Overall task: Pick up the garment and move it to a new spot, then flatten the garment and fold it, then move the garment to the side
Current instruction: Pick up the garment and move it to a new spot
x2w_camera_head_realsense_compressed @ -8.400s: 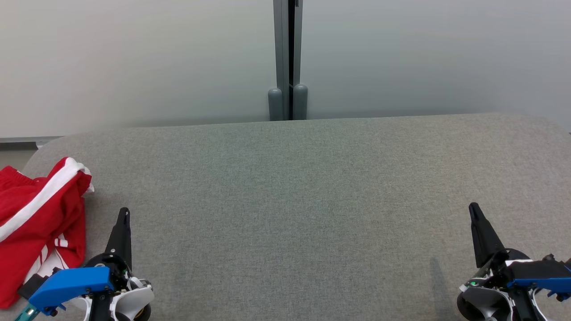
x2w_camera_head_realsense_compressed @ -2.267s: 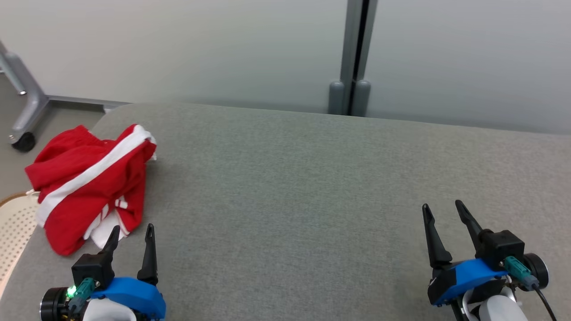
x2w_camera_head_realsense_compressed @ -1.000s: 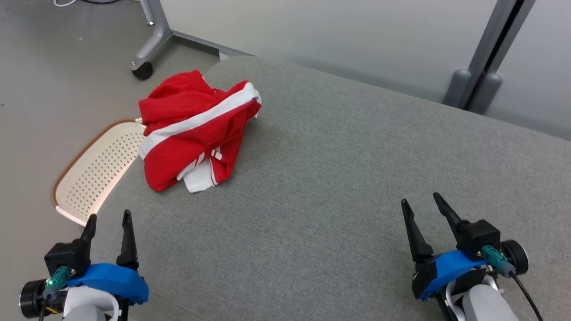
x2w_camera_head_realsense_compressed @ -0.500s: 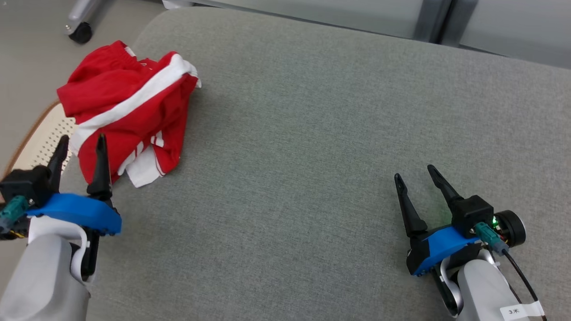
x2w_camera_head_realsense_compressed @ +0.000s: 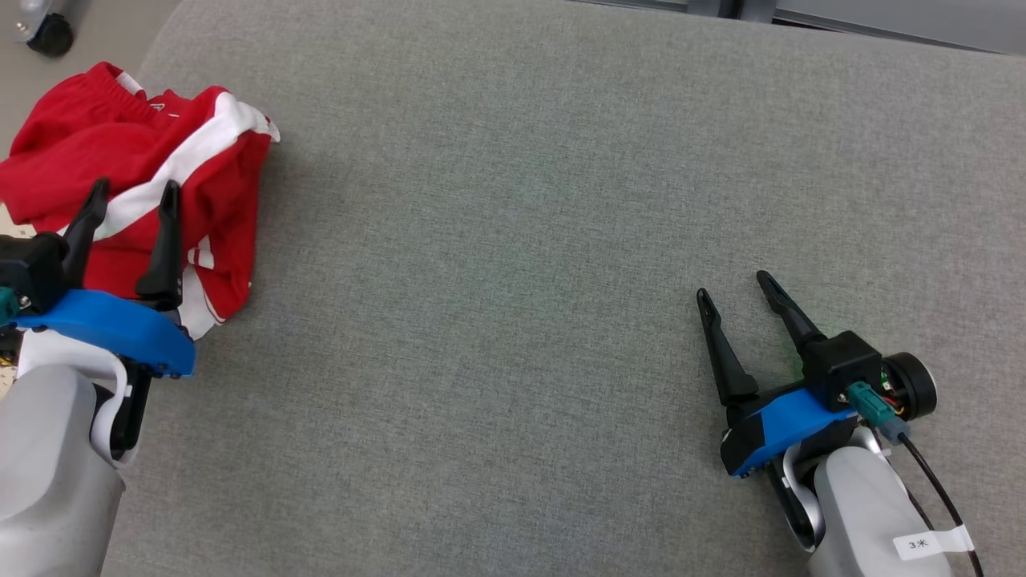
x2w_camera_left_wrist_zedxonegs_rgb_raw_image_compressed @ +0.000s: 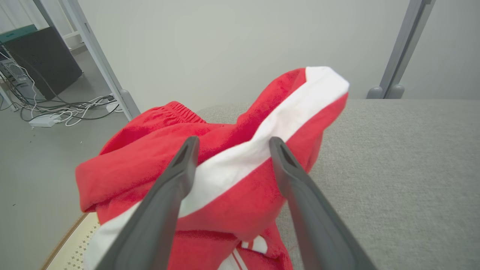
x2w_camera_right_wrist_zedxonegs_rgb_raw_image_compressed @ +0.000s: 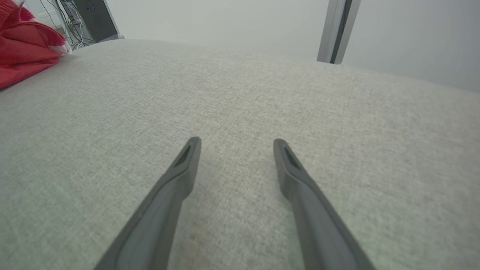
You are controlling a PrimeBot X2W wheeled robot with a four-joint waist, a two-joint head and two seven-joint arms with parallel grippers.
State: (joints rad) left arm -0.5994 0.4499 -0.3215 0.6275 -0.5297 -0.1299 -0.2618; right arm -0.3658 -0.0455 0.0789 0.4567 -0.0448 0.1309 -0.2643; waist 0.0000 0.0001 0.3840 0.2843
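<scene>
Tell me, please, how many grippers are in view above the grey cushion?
2. The left gripper is at the left edge of the grey cushion, open, fingers pointing at the red garment. The right gripper is at the lower right, open, over bare cushion. None seems hidden.

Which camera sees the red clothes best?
The left wrist view: the red garment is close and big, with its white stripe and stretchy waistband clear. The head view has it cut off at the edge behind the left gripper; the right wrist view catches a corner.

Grey fabric surface (x2w_camera_head_realsense_compressed: 513, 240) (woven, evenly lit) before a pale wall (x2w_camera_left_wrist_zedxonegs_rgb_raw_image_compressed: 225, 45); cables (x2w_camera_left_wrist_zedxonegs_rgb_raw_image_compressed: 71, 111) on the floor (x2w_camera_left_wrist_zedxonegs_rgb_raw_image_compressed: 33, 180).
</scene>
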